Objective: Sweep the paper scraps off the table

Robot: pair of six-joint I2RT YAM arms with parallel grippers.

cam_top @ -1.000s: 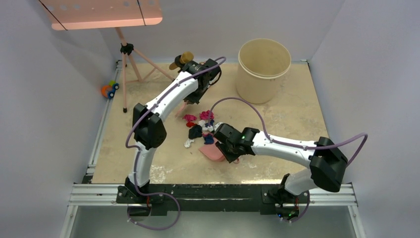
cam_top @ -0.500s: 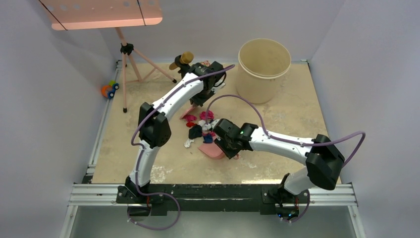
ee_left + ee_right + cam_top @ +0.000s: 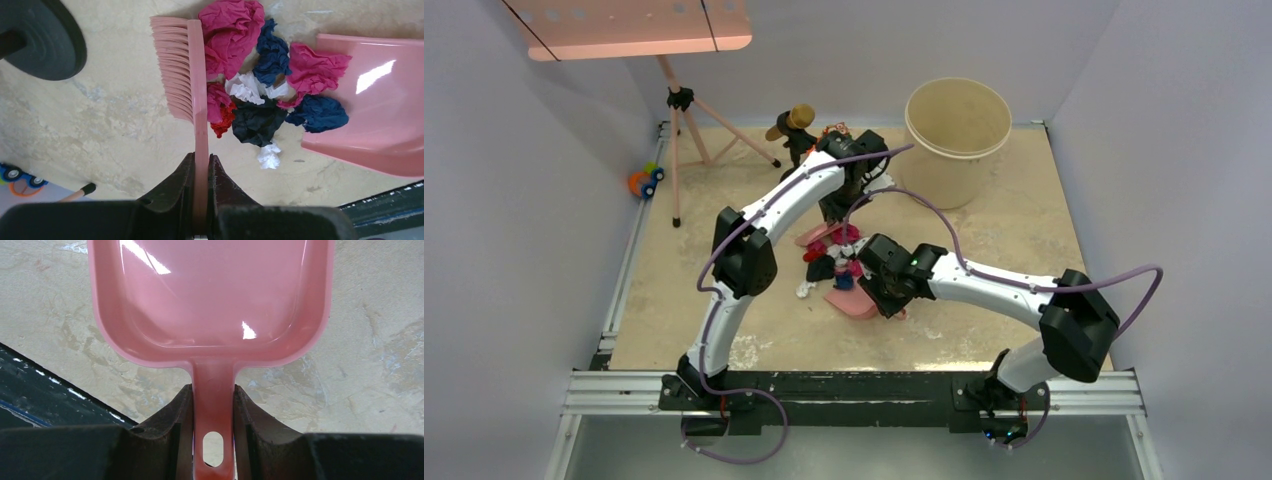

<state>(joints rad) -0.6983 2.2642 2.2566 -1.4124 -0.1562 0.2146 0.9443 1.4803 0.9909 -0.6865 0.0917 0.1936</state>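
The paper scraps (image 3: 832, 256) lie in a heap of pink, navy, red and white wads mid-table. In the left wrist view the scraps (image 3: 260, 95) sit between the pink brush (image 3: 181, 70) and the mouth of the pink dustpan (image 3: 380, 100); one navy and one pink wad rest on its lip. My left gripper (image 3: 201, 161) is shut on the brush handle, bristles on the far side of the heap (image 3: 816, 236). My right gripper (image 3: 213, 392) is shut on the dustpan's handle; the pan (image 3: 210, 295) lies flat on the beige table (image 3: 1004, 240), and its inside shows empty there.
A tall beige bucket (image 3: 957, 125) stands at the back right. A pink-legged tripod (image 3: 686, 130) stands at the back left, with a toy car (image 3: 644, 181) beside the table's left edge. A black stand (image 3: 796, 128) is behind the heap; its round base (image 3: 42, 42) is left of the brush.
My left arm has swung right and nearer, bringing the brush against the far side of the heap. The scraps are bunched closer to the dustpan. The right arm shifted slightly left.
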